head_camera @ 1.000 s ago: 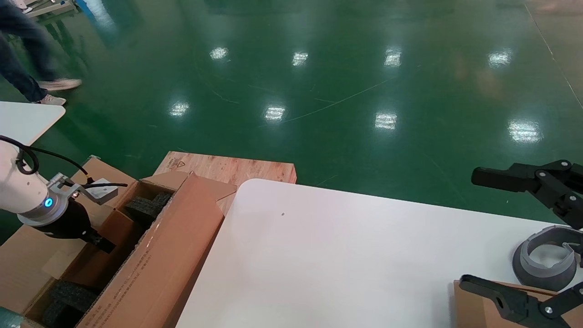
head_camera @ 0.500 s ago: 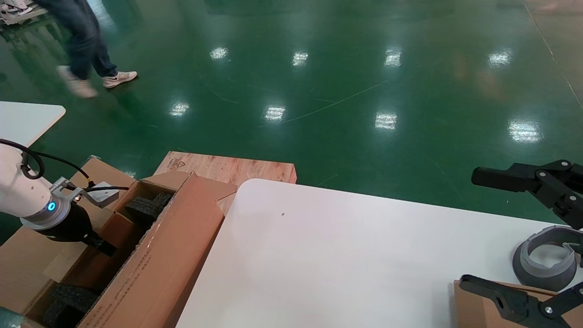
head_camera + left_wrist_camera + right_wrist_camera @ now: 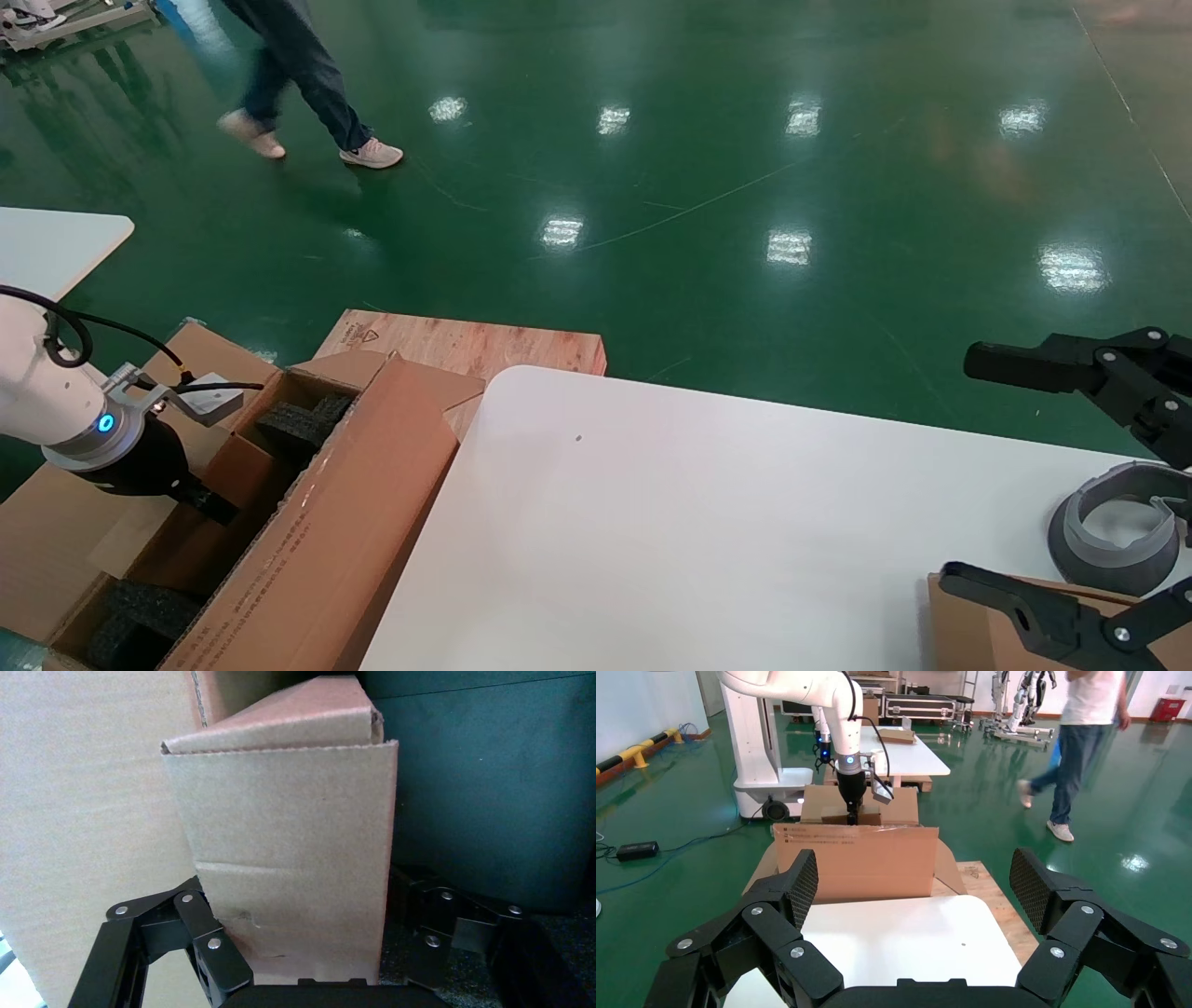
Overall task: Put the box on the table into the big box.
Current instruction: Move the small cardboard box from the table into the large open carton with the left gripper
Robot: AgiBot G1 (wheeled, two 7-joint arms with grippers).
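Left gripper (image 3: pixel 302 952) inside big box (image 3: pixel 307 550), clamping the small box (image 3: pixel 288 860).
Left arm angled down past carton's open flaps; right gripper (image 3: pixel 912 903) parked spread wide at table's (image 3: pixel 698 522) right edge.

Left end effector (image 3: pixel 309 966) clamped, right (image 3: pixel 916 888) spread

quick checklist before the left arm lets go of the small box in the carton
1. Left gripper shut on the small box: ok.
2. Left gripper lowered between the carton walls: ok.
3. Small box resting on the carton's bottom: cannot tell.
4. Foam blocks out of the small box's way: cannot tell.
5. Right gripper open, parked over the table, away from the carton: ok.
6. Person walking far from both arms: ok.
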